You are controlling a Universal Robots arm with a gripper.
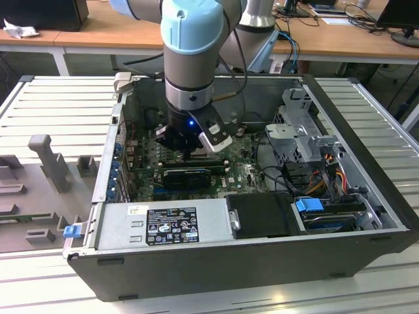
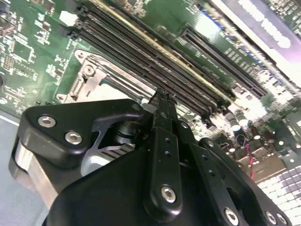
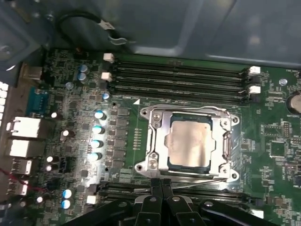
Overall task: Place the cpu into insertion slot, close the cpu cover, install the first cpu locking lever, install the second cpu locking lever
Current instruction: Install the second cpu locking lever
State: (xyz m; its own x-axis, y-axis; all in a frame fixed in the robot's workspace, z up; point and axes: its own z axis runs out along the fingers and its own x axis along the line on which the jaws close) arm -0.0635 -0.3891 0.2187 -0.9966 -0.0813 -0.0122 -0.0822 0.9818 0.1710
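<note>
First wrist view: cpu (image 3: 189, 143) sits in insertion slot (image 3: 160, 123), cpu cover (image 3: 159, 141) down over it
Gripper (image 3: 161, 184): fingers pressed together, holding nothing, beside the slot

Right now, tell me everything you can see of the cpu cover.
In the first wrist view the cpu cover is a thin silver-grey metal frame lying flat and closed over the insertion slot, its large square window showing the cpu. A thin wire lever runs along one edge. The gripper sits just beside that edge.
</note>
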